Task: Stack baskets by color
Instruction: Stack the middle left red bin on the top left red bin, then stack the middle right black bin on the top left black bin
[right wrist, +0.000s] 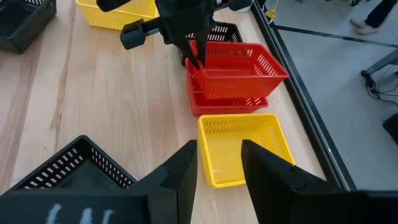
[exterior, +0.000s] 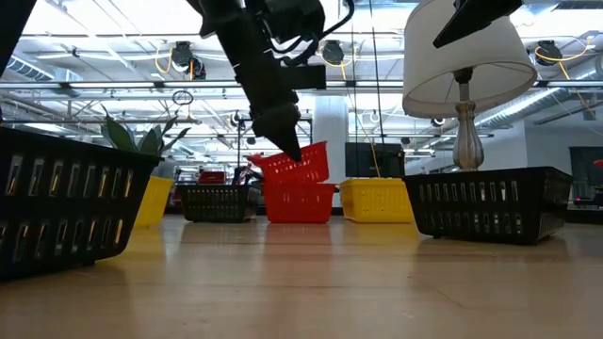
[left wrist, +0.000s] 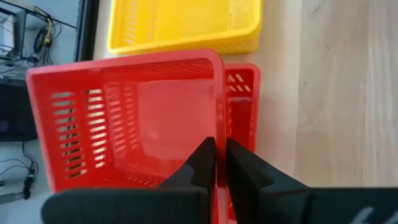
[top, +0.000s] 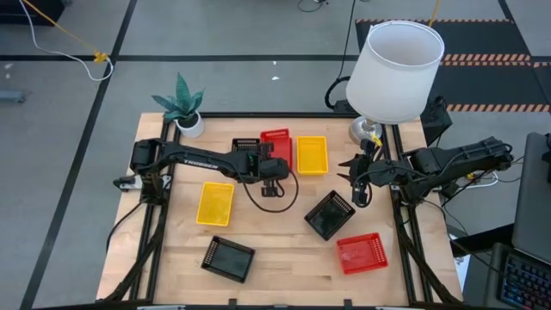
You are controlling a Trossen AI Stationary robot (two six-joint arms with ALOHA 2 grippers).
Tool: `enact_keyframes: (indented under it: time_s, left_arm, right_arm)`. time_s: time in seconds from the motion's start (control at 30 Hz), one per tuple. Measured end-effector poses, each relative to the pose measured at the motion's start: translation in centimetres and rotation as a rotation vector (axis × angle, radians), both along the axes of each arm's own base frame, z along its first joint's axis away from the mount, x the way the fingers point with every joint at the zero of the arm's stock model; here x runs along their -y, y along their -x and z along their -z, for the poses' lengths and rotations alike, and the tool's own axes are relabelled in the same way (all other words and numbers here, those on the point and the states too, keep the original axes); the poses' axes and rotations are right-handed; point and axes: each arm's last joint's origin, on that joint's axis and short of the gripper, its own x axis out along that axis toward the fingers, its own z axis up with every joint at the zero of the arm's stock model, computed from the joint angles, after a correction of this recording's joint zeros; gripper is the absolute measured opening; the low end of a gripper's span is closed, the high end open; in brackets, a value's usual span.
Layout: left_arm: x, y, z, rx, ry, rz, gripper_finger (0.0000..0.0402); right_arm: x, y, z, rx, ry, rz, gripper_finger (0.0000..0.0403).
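Two red baskets sit at the far middle of the table. The upper red basket (left wrist: 124, 118) is tilted, with its underside in the lower red basket (left wrist: 244, 93). My left gripper (left wrist: 221, 152) reaches in from the left and is shut on the upper basket (right wrist: 239, 68). A yellow basket (top: 312, 155) lies just to their right. Right of that, my right gripper (right wrist: 219, 165) hovers open above the table with nothing between its fingers. My left gripper pinches the rim of the upper red basket's near-side wall (left wrist: 217, 127), one finger inside the basket and one outside. The fingers slant down from the near left. The basket is tilted and rests partly in the lower red basket (exterior: 300, 202).
A black basket (top: 245, 148) stands left of the red pair. A yellow basket (top: 215, 203), two black baskets (top: 228, 258) (top: 329, 215) and a red basket (top: 362, 253) lie on the near half. A white lamp (top: 398, 69) and a potted plant (top: 181, 108) stand at the far edge.
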Motion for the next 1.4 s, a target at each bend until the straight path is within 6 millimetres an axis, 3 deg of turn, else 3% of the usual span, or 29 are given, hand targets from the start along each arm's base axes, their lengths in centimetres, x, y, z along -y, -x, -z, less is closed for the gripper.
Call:
enact_keyframes:
  time_s: [0.6,1.03,1.4]
  left_arm:
    - [-0.1,0.0,0.5,0.014,0.023,0.037,0.0034]
    - [-0.3,-0.1,0.4,0.034,0.038,0.008,0.0123]
    - [0.2,-1.0,-3.3,0.079,0.077,-0.041,0.0129]
  right_arm:
    - [0.0,0.0,0.0,0.000,0.001,0.001,0.0121]
    - [0.0,0.0,0.0,0.000,0.002,0.002,0.0121]
    - [0.0,0.0,0.0,0.000,0.002,0.002,0.0121]
